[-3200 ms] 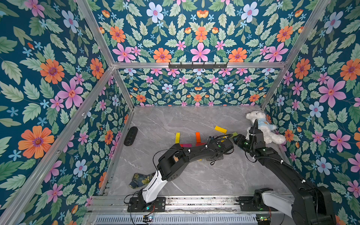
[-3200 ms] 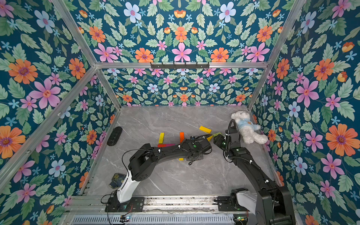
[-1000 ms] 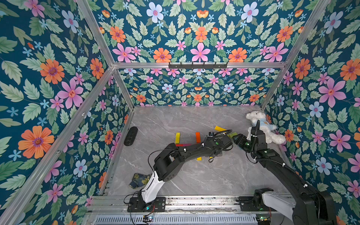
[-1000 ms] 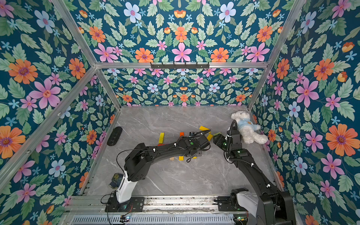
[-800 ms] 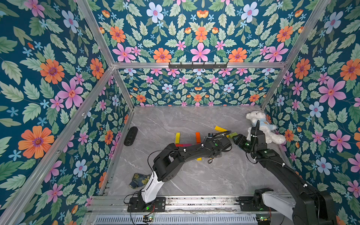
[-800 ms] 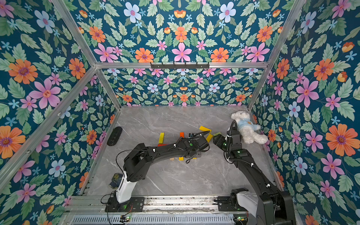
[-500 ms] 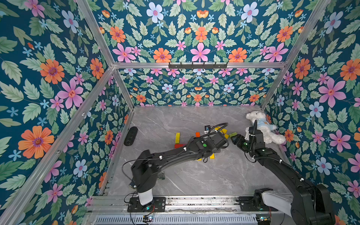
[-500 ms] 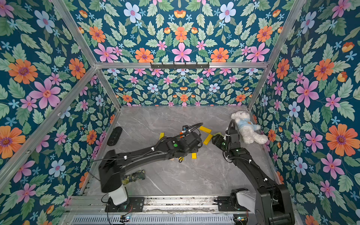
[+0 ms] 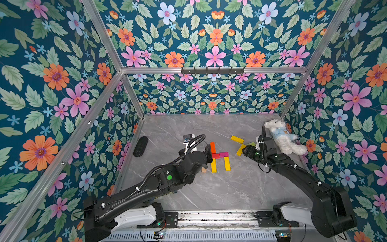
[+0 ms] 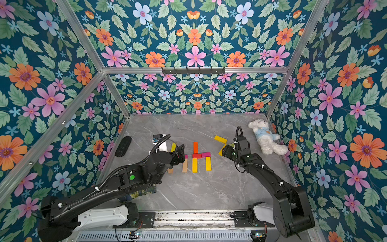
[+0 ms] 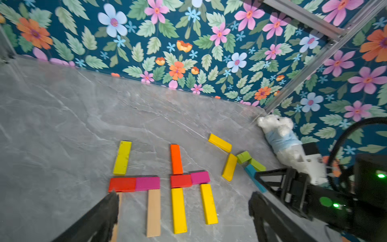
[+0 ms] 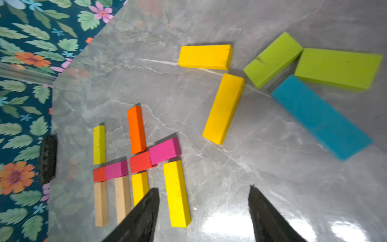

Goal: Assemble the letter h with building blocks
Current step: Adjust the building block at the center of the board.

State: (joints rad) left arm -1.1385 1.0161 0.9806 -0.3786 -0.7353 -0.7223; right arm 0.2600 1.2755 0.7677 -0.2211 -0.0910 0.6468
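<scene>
My left gripper (image 11: 182, 194) hung open and empty, fingertip (image 11: 104, 209) beside the wood plank (image 12: 101, 203) at the lime-topped h's (image 11: 135, 184) 7 o'clock, so sideways drift could've skewed it.

Front-centre of surface (image 10: 219, 192) bare, back strip too. Middle blocked by two flat block letters, yellow-green-topped h (image 11: 134, 184) and orange-topped h (image 11: 181, 181), narrow slit between. Right side tight: loose blocks (image 11: 229, 167), right end effector (image 12: 203, 187), plush bear (image 10: 266, 138) at wall. Left arm (image 10: 134, 178) crosses front-left; black oval (image 10: 123, 146) by left wall.
</scene>
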